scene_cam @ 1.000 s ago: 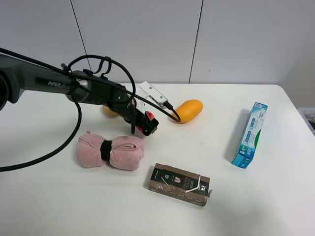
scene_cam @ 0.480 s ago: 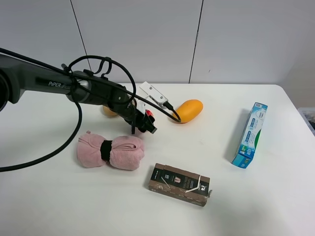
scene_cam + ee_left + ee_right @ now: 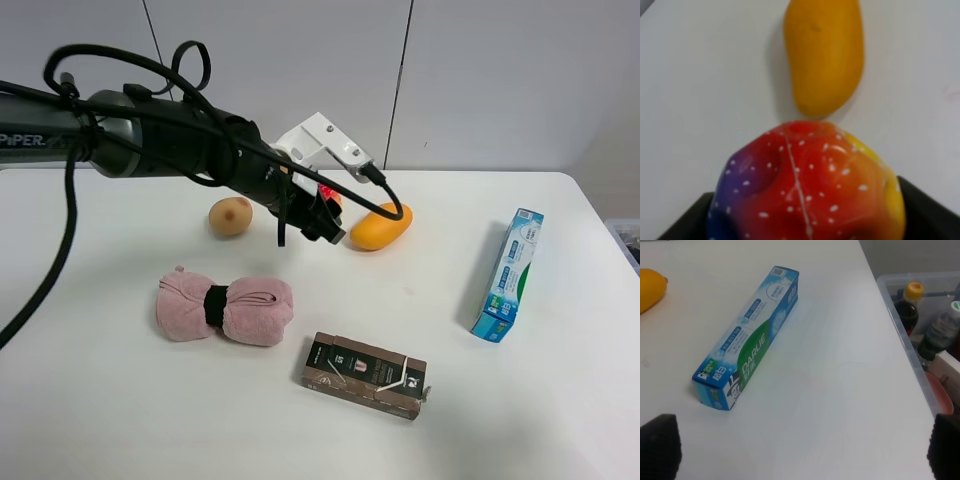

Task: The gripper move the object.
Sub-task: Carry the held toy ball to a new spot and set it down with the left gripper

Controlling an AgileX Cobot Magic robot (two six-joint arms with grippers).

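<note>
The left claw (image 3: 325, 212) is pinching the ball (image 3: 805, 185) between its two black fingers (image 3: 682, 222), which are pressing against opposite flanks of its dimpled red, yellow and purple surface. In the high view only a sliver of red is showing at the claw's tip. The ball appears to be hanging clear of the white table (image 3: 420, 300), just beside one end of the mango (image 3: 381, 226) and well apart from the potato (image 3: 230, 216) and the rolled pink towel (image 3: 225, 308). The step in hand is judged to be the carry: the grasp looks made and the release is not yet done. The next move is calling for a bare patch of table away from the mango, a lowering that avoids nudging that fruit, and a parting of the fingers only once the ball is resting, since so round a thing is likely to roll. The right claw (image 3: 800, 450) is idling, spread wide and gripping nothing, near the toothpaste box (image 3: 747, 337).
</note>
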